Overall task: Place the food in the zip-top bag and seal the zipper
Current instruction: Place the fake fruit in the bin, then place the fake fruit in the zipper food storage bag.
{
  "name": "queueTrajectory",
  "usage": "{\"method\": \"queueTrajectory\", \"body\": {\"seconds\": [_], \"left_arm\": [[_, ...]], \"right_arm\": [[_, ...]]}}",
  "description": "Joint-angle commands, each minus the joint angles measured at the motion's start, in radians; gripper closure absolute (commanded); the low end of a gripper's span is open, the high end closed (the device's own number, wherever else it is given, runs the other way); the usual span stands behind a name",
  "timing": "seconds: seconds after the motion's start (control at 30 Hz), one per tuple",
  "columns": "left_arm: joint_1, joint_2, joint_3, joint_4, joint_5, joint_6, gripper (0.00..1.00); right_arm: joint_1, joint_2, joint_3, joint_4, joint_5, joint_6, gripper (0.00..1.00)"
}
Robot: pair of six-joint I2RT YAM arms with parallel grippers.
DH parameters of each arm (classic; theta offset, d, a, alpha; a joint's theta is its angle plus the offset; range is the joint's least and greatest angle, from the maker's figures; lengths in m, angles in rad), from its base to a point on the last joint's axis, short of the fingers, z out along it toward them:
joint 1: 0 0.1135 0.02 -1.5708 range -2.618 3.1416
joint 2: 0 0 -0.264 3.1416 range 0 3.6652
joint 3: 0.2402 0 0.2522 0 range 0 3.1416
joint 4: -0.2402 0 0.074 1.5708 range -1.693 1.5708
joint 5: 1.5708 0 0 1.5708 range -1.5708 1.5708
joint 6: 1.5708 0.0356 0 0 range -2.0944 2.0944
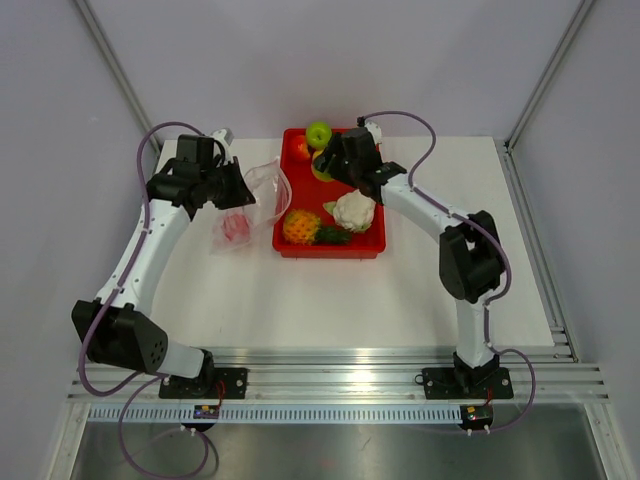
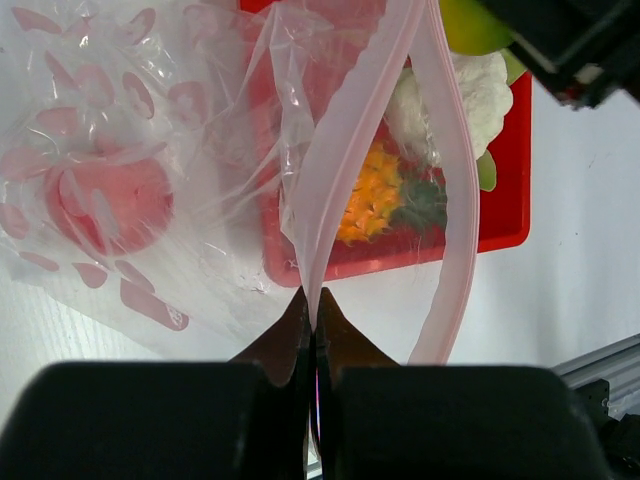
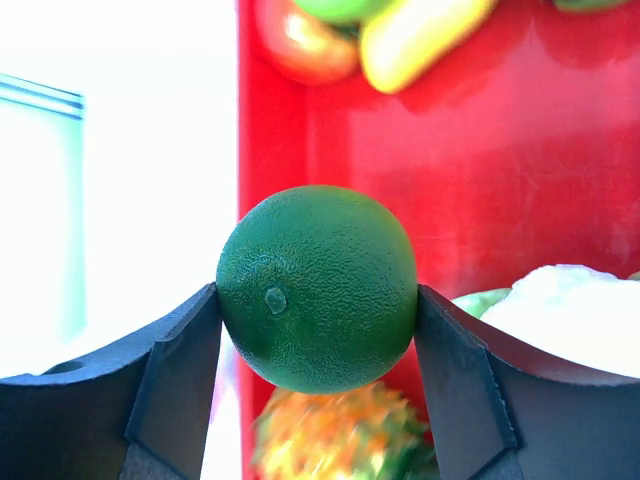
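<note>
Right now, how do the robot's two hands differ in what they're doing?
The left hand is pinched fully shut on the thin pink zipper strip of the clear bag; the right hand stands much wider, clasping a round dark green fruit. The left hand is beside the red tray; the right hand is over it. Both hold something.

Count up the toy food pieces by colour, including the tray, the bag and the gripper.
Green: 3, lime, apple, one partly seen
Red: 2, tomato, bagged fruit
Yellow: 1, oblong fruit
White: 1, cauliflower
Orange: 1, pineapple
Total: 8
</note>
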Motion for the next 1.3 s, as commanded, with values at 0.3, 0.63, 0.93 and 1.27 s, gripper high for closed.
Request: {"method": "queueTrajectory", "body": {"seconds": [0.3,0.63,0.93,1.27], "left_arm": [[0.002,0.053,-0.016,0.042,0.053,0.002,1.00],[0.002,0.033,-0.009,0.031,0.058,-0.006,1.00],[0.002,-0.020,-0.015,0.022,0.068,0.002,1.00],[0.002,-0.036,-0.002,0.008,0.079,0.000,1.00]], "right_arm": [[0.171,-0.363,-0.172,0.086,0.017,-0.148,0.42],[0.303,-0.268,-0.068,0.026,-0.018,-0.180,0.41],[0.303,-0.117,0.136,-0.142,-0.023,-0.206,0.02],[0.303,-0.254,0.041,-0.138,0.066,-0.221,0.01]]}}
